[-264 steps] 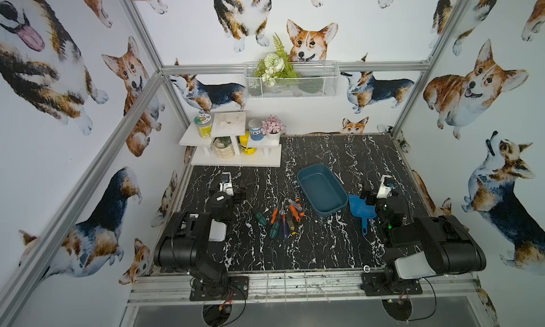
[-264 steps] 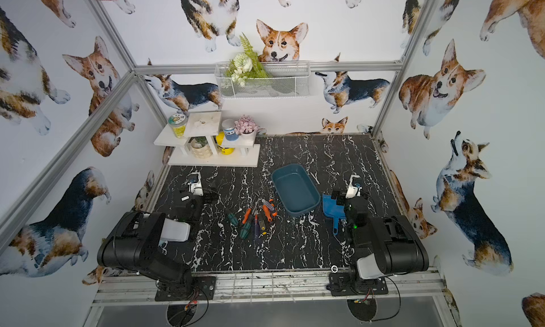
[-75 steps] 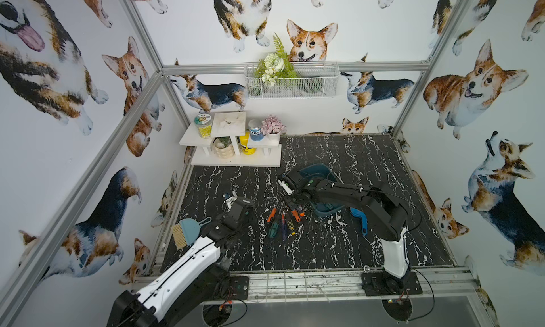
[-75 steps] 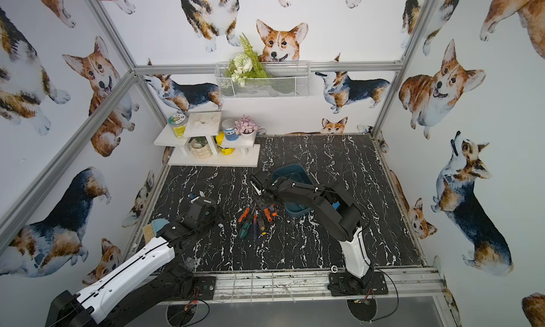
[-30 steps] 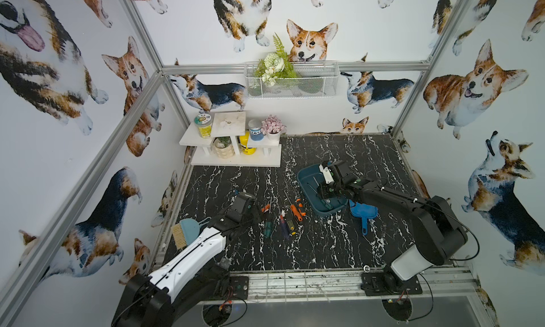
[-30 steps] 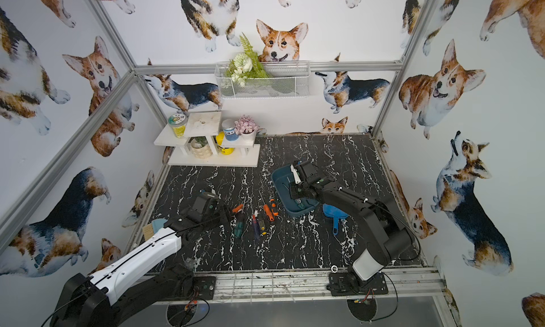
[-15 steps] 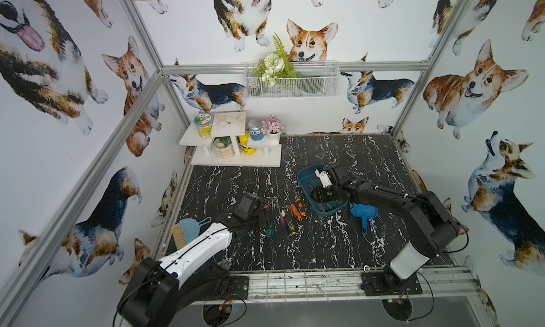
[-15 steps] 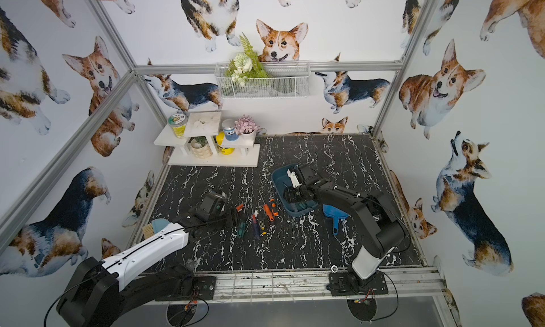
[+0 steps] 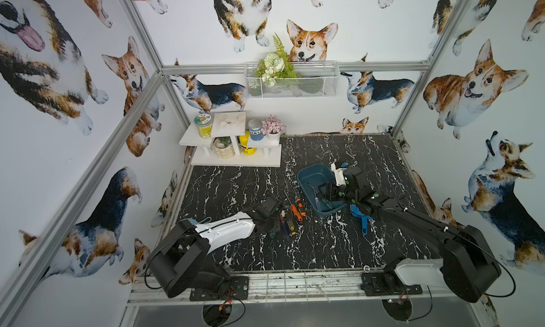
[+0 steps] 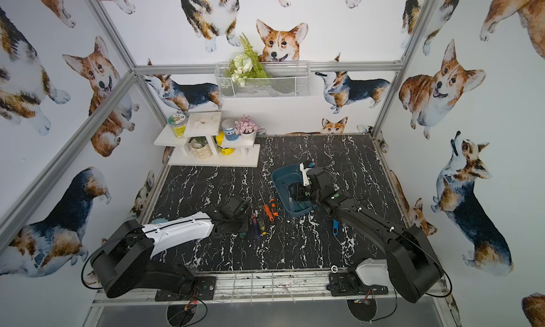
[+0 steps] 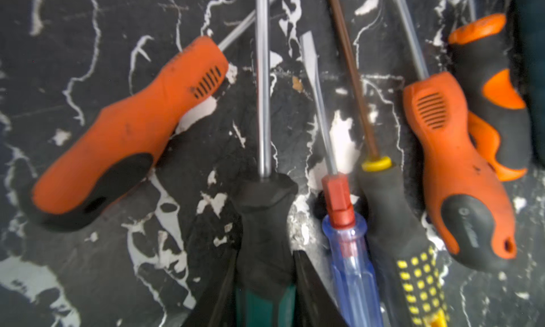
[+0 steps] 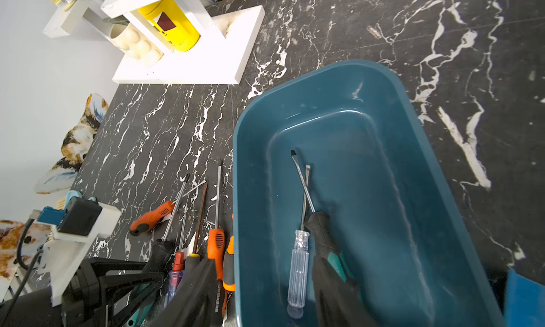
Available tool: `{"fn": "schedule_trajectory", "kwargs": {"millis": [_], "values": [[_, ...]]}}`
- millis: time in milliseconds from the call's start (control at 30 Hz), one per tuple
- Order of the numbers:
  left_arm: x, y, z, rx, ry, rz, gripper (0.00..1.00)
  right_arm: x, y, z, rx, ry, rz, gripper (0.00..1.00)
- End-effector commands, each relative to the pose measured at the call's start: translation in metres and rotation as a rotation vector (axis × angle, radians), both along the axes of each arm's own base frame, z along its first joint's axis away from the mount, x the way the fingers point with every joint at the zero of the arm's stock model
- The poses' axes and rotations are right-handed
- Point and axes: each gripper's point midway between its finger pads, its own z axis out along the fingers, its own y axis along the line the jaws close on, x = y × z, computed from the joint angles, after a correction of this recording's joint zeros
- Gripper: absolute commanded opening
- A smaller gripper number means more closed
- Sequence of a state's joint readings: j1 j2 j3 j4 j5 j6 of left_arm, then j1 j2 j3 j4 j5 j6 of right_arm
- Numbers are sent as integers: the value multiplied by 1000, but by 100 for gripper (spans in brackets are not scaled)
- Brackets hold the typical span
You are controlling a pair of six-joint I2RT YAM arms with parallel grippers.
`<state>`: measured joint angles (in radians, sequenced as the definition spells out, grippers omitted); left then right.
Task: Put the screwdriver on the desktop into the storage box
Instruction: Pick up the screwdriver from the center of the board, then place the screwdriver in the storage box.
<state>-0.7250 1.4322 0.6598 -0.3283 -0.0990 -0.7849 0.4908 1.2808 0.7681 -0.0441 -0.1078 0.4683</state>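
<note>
Both arms have swung out from their folded rest: the left has come down onto the row of screwdrivers and the right has reached over the storage box. The left gripper is clamped narrowly on the black-and-green screwdriver, which lies on the desktop. Its fingers press the handle from both sides just behind the collar, and the shaft points straight ahead. That hold seems chosen because the handle is the thickest part and because the neighbours lie close: a blue clear-handled screwdriver sits just beside one finger and an orange-handled screwdriver lies off the other side. The right gripper hangs low over the box with its jaws apart and holds nothing. Directly beneath it, on the box floor, lie a clear-handled screwdriver and a teal-striped screwdriver with their shafts crossed, which looks like the result of dropping from low down so nothing bounces over the shallow wall. Several screwdrivers are still on the desktop, so I judge the task well short of done.
</note>
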Motion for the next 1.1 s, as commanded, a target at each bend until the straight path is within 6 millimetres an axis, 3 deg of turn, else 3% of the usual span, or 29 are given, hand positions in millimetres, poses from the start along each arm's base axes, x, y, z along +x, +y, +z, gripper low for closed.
{"fn": "schedule_trajectory", "kwargs": {"millis": [0,100,167,233,333,433,500,567,700,767,800,967,1067], "values": [[-3,17,-6,120,5,27,25,6,-2,10,26,-37,-38,57],[-1,17,-5,146,5,30,10,7,-1,15,34,-46,-42,57],[4,12,8,146,-29,36,6,8,-6,22,36,-60,-71,56],[13,1,40,126,-106,46,5,9,-15,34,46,-94,-120,56],[22,-15,103,70,-259,67,5,6,-29,52,68,-154,-191,55],[29,-41,162,-119,-410,100,5,0,-44,72,110,-225,-255,55],[34,-64,185,-266,-463,120,5,-4,-54,79,131,-253,-306,55],[39,-89,194,-344,-476,124,5,-9,-63,83,145,-275,-345,55],[56,-152,201,-380,-473,109,6,-19,-82,94,158,-315,-413,54],[62,-183,194,-351,-462,101,6,-23,-88,98,152,-324,-433,55],[66,-195,181,-318,-439,113,7,-26,-92,102,152,-331,-443,55],[74,-199,121,-198,-327,331,7,-38,-102,111,150,-348,-463,55],[78,-200,101,-145,-310,378,8,-44,-108,111,148,-353,-474,55]]}}
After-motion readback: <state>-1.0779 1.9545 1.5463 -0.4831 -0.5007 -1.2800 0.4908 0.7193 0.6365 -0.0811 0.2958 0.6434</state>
